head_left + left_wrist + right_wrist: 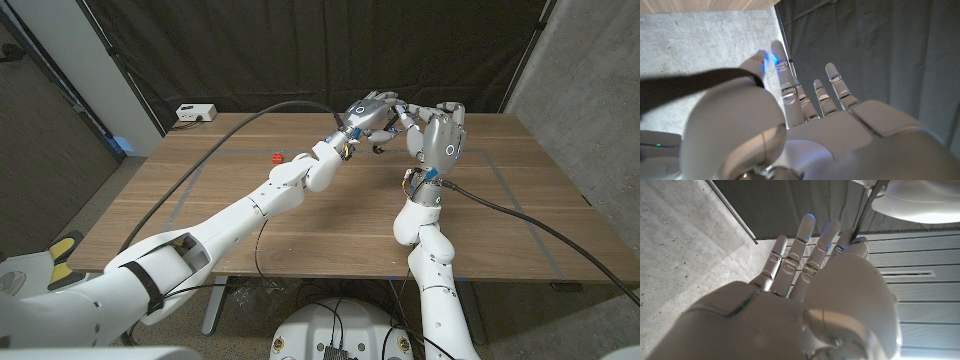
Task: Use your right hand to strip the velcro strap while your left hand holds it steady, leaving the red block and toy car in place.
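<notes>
Both hands are raised above the far middle of the wooden table [300, 215], close together. In the head view the left hand [372, 112] reaches in from the left with its fingers pointing toward the right hand [438, 133], which stands upright, its back to the camera, with a small blue-ringed mark on it. Between the two, a small dark thing hangs just under the left hand's fingertips; it may be the velcro strap [381, 147], but it is too small to make out its colour, shape or any fastening. The right hand has hold of it.

In the left wrist view the left hand's fingers [837, 90] reach out fairly straight and a little apart, with blue lights at the tips, and a dark band [700, 82] crosses in front of the thumb side, blurred. In the right wrist view the right hand's fingers [802, 245] are also extended side by side, blue light on the tips; a dark strap can be seen at the fingertips.

Left of the left hand, on the table, lies the red block [276, 157], well apart from both hands. Beyond the table's far left corner sits a white box [195, 113] with sockets. No writing or brand can be read anywhere.
</notes>
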Robot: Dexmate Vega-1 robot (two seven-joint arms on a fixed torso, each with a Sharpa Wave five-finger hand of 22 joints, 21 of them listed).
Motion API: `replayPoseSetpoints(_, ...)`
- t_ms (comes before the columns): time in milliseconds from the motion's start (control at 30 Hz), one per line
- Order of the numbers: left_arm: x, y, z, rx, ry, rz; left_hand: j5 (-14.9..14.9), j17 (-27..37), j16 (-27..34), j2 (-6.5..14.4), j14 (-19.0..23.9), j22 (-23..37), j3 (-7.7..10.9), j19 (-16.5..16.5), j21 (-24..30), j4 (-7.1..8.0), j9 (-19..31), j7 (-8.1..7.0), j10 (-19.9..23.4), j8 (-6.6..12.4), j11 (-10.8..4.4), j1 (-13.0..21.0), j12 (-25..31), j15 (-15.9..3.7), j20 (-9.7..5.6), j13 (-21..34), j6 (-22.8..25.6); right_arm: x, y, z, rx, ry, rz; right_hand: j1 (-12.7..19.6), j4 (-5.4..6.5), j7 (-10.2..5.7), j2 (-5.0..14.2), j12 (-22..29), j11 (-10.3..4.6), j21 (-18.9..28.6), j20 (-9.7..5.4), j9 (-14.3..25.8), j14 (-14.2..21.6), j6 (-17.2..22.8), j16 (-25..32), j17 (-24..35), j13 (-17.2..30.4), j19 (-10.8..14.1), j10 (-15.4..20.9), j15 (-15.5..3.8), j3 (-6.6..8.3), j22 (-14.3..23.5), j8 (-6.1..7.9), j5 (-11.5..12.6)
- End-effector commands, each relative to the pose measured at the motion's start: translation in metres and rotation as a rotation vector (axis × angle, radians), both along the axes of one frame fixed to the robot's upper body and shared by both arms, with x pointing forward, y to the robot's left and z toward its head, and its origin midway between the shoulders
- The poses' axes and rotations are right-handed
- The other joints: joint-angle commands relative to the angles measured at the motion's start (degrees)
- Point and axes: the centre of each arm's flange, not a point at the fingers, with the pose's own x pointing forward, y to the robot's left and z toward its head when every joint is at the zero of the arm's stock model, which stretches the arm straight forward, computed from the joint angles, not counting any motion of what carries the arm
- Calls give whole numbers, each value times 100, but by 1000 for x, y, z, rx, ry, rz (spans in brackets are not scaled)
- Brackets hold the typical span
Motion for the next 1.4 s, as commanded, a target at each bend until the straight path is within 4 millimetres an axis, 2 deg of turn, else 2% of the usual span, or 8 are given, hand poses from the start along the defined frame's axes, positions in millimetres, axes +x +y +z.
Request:
replayPoseSetpoints(33, -10, 14, -6, -50, -31, 6, 157, -12, -151, -183, -532, -9, -405, -580, -252, 181, 3, -262, -986, -355, 178, -560, -149, 76, 268, 3, -1784, -5, 6, 0, -11, 0, -20, 3, 20, -46, 39, 29, -17, 43, -889, -3, 27, 86, 35, 12, -3, -32, 4, -398, 19, 4, 7, -11)
replayPoseSetpoints(133, -10, 19, -4, -41, 29, -10, 233, -36, -212, -63, -990, -24, -513, -1161, -577, 321, 57, -292, -1542, -317, 456, -830, -175, 371, 577, -27, -2623, -7, 8, 1, -10, -1, -25, -1, 23, -46, 43, 32, -16, 54, -887, 7, 23, 83, 38, 10, -8, -33, 5, -398, 22, -2, 12, -21)
replayPoseSetpoints(300, -13, 31, 0, -36, 145, -52, 73, -136, -218, 297, -1892, 5, -535, -2121, -1176, 546, 122, -107, -2515, -386, 1007, -1218, -129, 916, 769, -104, -4180, -10, 11, 2, 2, -7, -13, -13, 30, -51, 45, 47, -19, 50, -877, 30, -39, 74, 7, -18, -2, -62, -12, -401, 21, -40, 20, -49)
replayPoseSetpoints(400, -15, 40, -1, -84, 170, -80, 54, -195, -169, 125, -2104, 14, -816, -2268, -1364, 757, 76, -5, -2847, -423, 1168, -1725, -91, 1011, 773, -129, -5095, -10, 13, 3, 10, -6, -14, -17, 34, -51, 48, 46, -17, 46, -875, 12, -49, 80, 2, -22, -14, -67, -9, -400, 22, -51, 11, -57)
replayPoseSetpoints(567, -18, 62, -7, -199, 202, -170, 229, -297, -153, -242, -2405, 30, -1381, -2327, -1620, 1050, -90, -171, -3443, -418, 1232, -2493, -96, 1031, 763, -201, -6477, -8, 18, 5, 10, 8, -49, -16, 33, -52, 54, 50, -19, 45, -876, -1, -49, 80, 4, -19, -15, -68, -13, -400, 29, -63, 6, -66)
replayPoseSetpoints(700, -21, 78, -11, -295, 214, -255, 270, -315, -141, -285, -2443, 36, -1504, -2351, -1677, 1113, -124, -307, -3541, -416, 1284, -2654, -86, 1043, 765, -226, -6802, -6, 19, 6, 9, 14, -65, -19, 35, -51, 54, 53, -18, 45, -875, -1, -52, 77, -1, -27, -23, -59, -16, -401, 36, -77, 9, -80)
replayPoseSetpoints(867, -23, 95, -13, -320, 298, -312, 354, -379, -132, -129, -2467, 47, -1795, -2411, -1811, 1373, -212, -398, -3394, -222, 1281, -3337, 6, 1058, 751, -320, -6336, -3, 23, 7, 0, 21, -83, -14, 32, -50, 63, 54, -19, 47, -875, -19, -62, 84, -29, -60, -34, -47, -33, -402, 58, -92, 7, -102)
replayPoseSetpoints(1400, -28, 144, -43, -425, 367, -333, 408, -433, -86, 71, -2373, 50, -1906, -2347, -1863, 1405, -253, -522, -3236, -193, 1223, -3711, 63, 918, 752, -385, -6156, -12, 58, 8, -41, 30, -126, -29, 34, -46, 85, 52, -18, 41, -878, -67, -40, 67, -58, -82, -75, -24, -61, -404, 123, -111, 2, -159)
